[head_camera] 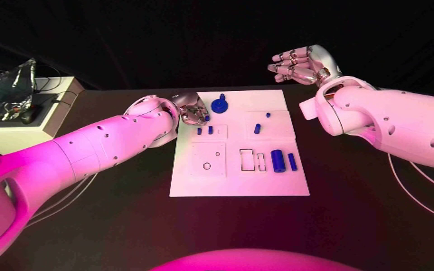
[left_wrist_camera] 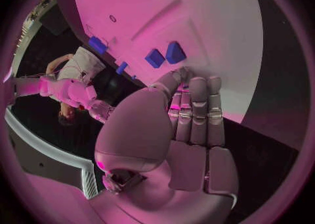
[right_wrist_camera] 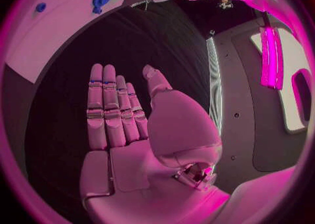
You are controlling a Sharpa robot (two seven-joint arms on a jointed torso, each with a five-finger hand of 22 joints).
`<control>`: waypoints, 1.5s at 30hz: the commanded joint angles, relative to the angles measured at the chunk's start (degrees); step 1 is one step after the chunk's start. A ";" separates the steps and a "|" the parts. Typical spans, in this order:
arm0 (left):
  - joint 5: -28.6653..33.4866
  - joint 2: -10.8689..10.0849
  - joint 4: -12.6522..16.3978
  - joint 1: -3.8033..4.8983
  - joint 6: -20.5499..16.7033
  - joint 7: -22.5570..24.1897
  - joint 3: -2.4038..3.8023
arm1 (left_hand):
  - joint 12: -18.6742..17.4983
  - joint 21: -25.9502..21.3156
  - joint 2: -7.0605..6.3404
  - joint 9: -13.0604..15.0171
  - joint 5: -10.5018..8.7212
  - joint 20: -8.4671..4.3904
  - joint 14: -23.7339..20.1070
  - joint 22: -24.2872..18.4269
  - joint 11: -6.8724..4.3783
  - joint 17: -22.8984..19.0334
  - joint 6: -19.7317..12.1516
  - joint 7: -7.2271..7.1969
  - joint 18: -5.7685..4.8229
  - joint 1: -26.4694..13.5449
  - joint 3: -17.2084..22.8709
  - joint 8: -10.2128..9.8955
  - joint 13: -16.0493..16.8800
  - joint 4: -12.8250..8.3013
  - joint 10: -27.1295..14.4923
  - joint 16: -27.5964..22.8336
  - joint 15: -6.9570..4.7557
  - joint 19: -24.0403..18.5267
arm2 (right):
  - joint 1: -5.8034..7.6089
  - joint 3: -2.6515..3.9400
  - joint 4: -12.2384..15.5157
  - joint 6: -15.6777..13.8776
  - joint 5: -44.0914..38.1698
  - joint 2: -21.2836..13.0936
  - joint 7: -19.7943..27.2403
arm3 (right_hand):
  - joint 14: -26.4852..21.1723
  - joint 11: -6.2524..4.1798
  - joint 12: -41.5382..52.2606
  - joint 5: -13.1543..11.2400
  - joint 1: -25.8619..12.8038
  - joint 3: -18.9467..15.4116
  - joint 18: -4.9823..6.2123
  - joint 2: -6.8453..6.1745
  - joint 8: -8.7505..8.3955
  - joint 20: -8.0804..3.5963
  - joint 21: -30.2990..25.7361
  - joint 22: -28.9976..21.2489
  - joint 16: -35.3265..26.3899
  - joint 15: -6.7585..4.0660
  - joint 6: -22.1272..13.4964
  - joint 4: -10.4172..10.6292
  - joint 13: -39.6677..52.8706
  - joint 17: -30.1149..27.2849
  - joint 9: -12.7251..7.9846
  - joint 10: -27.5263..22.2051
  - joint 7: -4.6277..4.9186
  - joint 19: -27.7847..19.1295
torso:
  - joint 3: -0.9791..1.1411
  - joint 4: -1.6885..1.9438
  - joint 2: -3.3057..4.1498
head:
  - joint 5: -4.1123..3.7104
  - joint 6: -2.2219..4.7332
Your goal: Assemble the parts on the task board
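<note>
Head view is taken first: the task board [head_camera: 237, 180] lies in the middle of the table [head_camera: 362, 221], and the blue parts are spread over it. A round part with a knob [head_camera: 220, 104] is seen near the far edge of the board, two short pegs [head_camera: 204, 130] stand in a small recess by the left edge, and two longer bars [head_camera: 283, 160] lie near the right edge, beside outlined slots that appear unfilled. Three more small pieces are found, one at the left fingertips and two right of the middle. From this it is judged that the assembly is at an early stage and most of the parts are yet to be seated.

The left hand [head_camera: 192, 109] is held over the far left corner of the board, close to the round part. Its fingers [left_wrist_camera: 197, 111] are curled in, and nothing is grasped. The right hand [head_camera: 298, 65] is raised beyond the far right corner, off the board. It is released, with flat palm, and it holds nothing.
</note>
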 commanded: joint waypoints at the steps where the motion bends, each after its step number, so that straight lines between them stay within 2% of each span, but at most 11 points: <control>1: 0.25 -0.07 0.29 -0.01 0.74 0.27 0.01 | 0.35 -0.24 -0.62 -0.07 0.22 -0.19 -0.22 0.55 -0.08 -0.08 -1.23 -0.21 0.06 0.15 -0.01 -0.04 0.05 0.32 -0.49 0.27 -0.05 -0.06 | -0.02 0.01 0.02 0.70 -0.36 0.03 0.35 | -0.23 0.18 -0.27 0.32 -0.09 0.00 -0.83 -0.38 -0.14 0.22 0.39 -0.10 -0.11 0.18 0.40 0.20 -0.08 -0.09 0.08 0.26 -0.02 -0.30 | 0.01 -0.02 -0.04 | 0.05 -0.03; 8: 0.33 -0.58 0.24 -0.02 -0.36 -0.08 0.06 | 0.60 -0.30 -0.91 -0.19 0.23 -0.27 -0.14 0.54 -0.12 -0.13 -5.32 -0.58 0.01 0.35 0.03 -0.14 0.05 0.34 -0.43 0.24 -0.11 0.09 | -0.03 0.01 0.01 0.72 -0.35 -0.03 0.34 | -0.28 0.20 -0.28 0.32 -0.03 -0.01 -0.83 -0.42 -0.15 0.23 0.40 -0.10 -0.12 0.21 0.37 0.19 -0.08 -0.10 0.08 0.20 0.00 -0.33 | 0.00 -0.03 0.01 | 0.03 0.13; 16: 0.48 -1.57 -0.28 -0.03 -1.49 -0.18 0.24 | 0.63 -0.35 -1.06 -0.22 0.23 -0.29 -0.09 0.52 -0.11 -0.16 -6.49 -0.36 0.02 0.51 0.02 -0.15 0.05 0.33 -0.40 0.18 -0.10 0.17 | -0.04 -0.01 -0.14 2.08 -0.88 -0.30 -0.59 | -0.73 0.27 -0.53 0.31 0.41 0.27 -0.83 -0.29 -0.08 0.34 0.23 -0.15 -0.17 0.32 0.71 -0.14 -0.10 -0.22 0.14 -0.11 -0.08 -0.66 | -0.07 -0.01 0.02 | -0.13 0.34; 22: 1.14 -2.67 0.07 -0.03 -2.22 0.36 0.85 | 0.65 -0.35 -1.08 -0.19 0.22 -0.31 -0.04 0.52 -0.09 -0.17 -6.05 -0.29 0.03 0.56 0.02 -0.11 0.04 0.34 -0.38 0.15 -0.11 0.22 | -0.06 -0.04 -0.42 4.88 -3.57 -0.72 -2.21 | 3.15 -0.63 -1.71 -0.61 2.67 3.09 0.17 0.23 -0.34 -1.02 2.21 0.58 0.38 -1.20 2.96 -2.09 -0.19 0.42 -0.18 2.17 -0.88 2.29 | -0.10 0.04 -0.04 | -0.17 0.40; 26: 4.06 -3.72 1.07 -0.05 -4.26 2.64 1.95 | 0.63 -0.69 -1.17 -0.06 0.29 -0.24 -0.59 0.40 0.00 -0.44 -2.75 0.30 -0.05 0.34 -0.03 0.05 0.03 0.60 -0.45 -0.47 -0.02 -0.09 | -0.09 -0.05 -0.91 8.64 -8.86 -0.97 -4.33 | 7.66 -1.68 -2.63 -1.61 4.82 6.18 0.84 -0.02 -0.47 -2.87 5.10 2.00 1.21 -2.97 4.27 -4.35 -0.20 1.35 -0.66 5.36 -1.23 5.65 | -0.12 -0.03 0.00 | -0.25 0.73; 29: 10.16 -4.90 2.13 -0.07 -6.27 5.44 3.08 | 0.26 -1.74 -1.33 -0.06 0.32 0.03 -1.55 -0.13 0.46 -1.20 -1.28 0.82 -0.23 -0.26 -0.06 0.05 -0.10 1.13 -1.34 -1.94 0.35 -0.93 | -0.12 -0.06 -1.34 11.84 -14.26 -1.12 -6.02 | 13.00 -3.13 -3.98 -3.44 5.21 7.64 1.05 -0.98 -0.60 -5.32 10.27 5.01 5.10 -5.18 6.05 -5.94 -0.24 4.27 -1.40 9.24 -2.02 10.16 | -0.10 -0.01 -0.04 | -0.46 0.87; 31: 17.05 -6.03 3.08 -0.08 -7.52 7.97 3.80 | -0.07 -3.07 -1.51 -0.02 0.35 0.35 -3.17 -0.88 1.16 -2.15 -0.27 1.39 -0.41 -1.03 -0.18 0.09 -0.15 1.80 -2.48 -3.94 0.83 -1.84 | -0.14 -0.06 -1.79 14.57 -18.63 -1.17 -7.50 | 13.38 -3.51 -3.73 -4.99 5.22 8.51 1.10 -0.54 -0.35 -6.54 13.83 7.21 11.35 -6.26 6.99 -6.40 -0.12 7.68 -1.79 10.44 -2.14 12.76 | -0.15 0.00 -0.07 | -0.78 1.28; 32: 19.27 -6.41 3.42 -0.09 -7.84 8.71 3.99 | -0.21 -3.64 -1.60 -0.01 0.34 0.48 -3.70 -1.22 1.38 -2.54 -0.03 1.53 -0.48 -1.17 -0.20 0.10 -0.19 1.95 -3.01 -4.73 1.00 -2.22 | -0.15 -0.06 -1.94 15.35 -20.06 -1.18 -7.95 | 13.74 -4.05 -4.06 -4.93 5.32 9.15 0.81 -0.87 -0.61 -6.95 15.27 8.40 15.12 -6.19 7.18 -7.07 -0.27 9.86 -2.14 10.38 -2.18 12.15 | -0.15 0.04 -0.08 | -0.96 1.38; 35: 29.52 -8.47 5.31 -0.42 -8.32 12.18 4.88 | -0.98 -8.11 -1.78 0.02 0.33 1.43 -6.84 -4.08 2.64 -5.97 0.47 2.17 -1.00 -1.63 -0.07 0.16 -0.29 2.71 -6.15 -11.54 2.03 -5.03 | -0.19 -0.07 -2.54 18.76 -27.79 -1.17 -10.23 | 12.73 -3.96 -3.78 -5.33 4.57 11.36 0.77 -1.89 -0.47 -7.97 22.09 13.90 22.26 -7.16 8.01 -8.84 -0.10 15.21 -2.49 11.16 -2.69 10.92 | -0.17 0.04 -0.14 | -1.76 1.85; 40: 44.43 -12.60 9.55 -3.17 -5.66 16.49 7.31 | 0.54 -14.28 -1.67 0.01 0.24 2.36 -5.61 -9.67 2.63 -10.21 -0.08 2.33 -1.34 -1.79 -2.46 0.15 -0.26 4.14 -6.31 -19.68 2.39 -4.29 | -0.57 -0.20 -3.05 21.96 -41.91 -0.82 -15.38 | 11.99 -4.52 -3.80 -6.54 2.48 14.09 1.69 -3.21 -0.52 -8.26 32.00 22.59 33.72 -7.45 8.71 -9.76 -0.10 23.28 -2.45 11.24 -3.06 9.57 | -0.15 0.03 -0.14 | -3.44 2.52; 45: 55.73 -16.37 14.08 -5.85 -1.85 20.20 8.94 | 1.06 -18.18 -0.78 0.01 0.25 2.42 -4.03 -13.65 2.43 -11.21 -0.18 2.25 -1.62 -0.95 -6.49 0.15 -0.33 5.34 -5.85 -23.21 2.30 -2.11 | -1.75 -0.36 -3.69 21.01 -52.77 -0.12 -20.46 | 11.96 -4.00 -3.72 -7.81 1.51 15.44 2.16 -4.13 -0.53 -8.11 38.89 30.15 39.58 -7.25 8.52 -9.23 -0.09 27.00 -2.46 9.43 -3.37 9.68 | -0.31 0.18 -0.20 | -4.67 2.94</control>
